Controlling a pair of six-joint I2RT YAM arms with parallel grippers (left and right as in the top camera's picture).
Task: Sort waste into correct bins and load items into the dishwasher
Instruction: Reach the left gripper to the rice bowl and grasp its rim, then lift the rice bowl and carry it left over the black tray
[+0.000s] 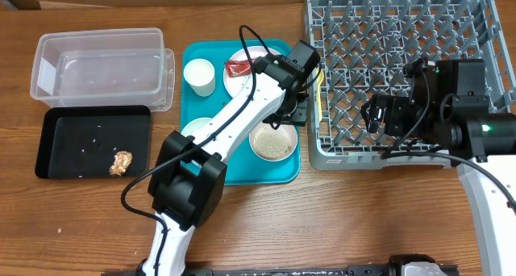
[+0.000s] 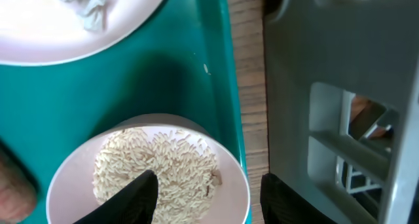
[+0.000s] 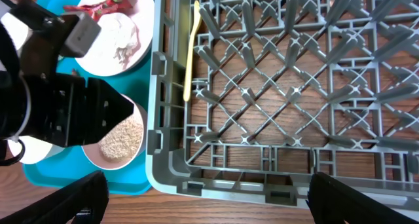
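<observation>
Your left gripper [image 2: 209, 181] straddles the rice bowl [image 2: 69, 175] rim, jaws apart; right gripper [image 3: 213, 198] gapes wide. Pinch that rim next, probably.

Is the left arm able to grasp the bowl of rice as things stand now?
Probably yes: the left end effector hangs just above the bowl of rice, fingers apart across its rim, nothing between.

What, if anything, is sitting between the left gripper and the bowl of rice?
Nothing visible. The left gripper is right at the rice bowl, jaws open and straddling its rim on the side toward the grey dish rack.
</observation>
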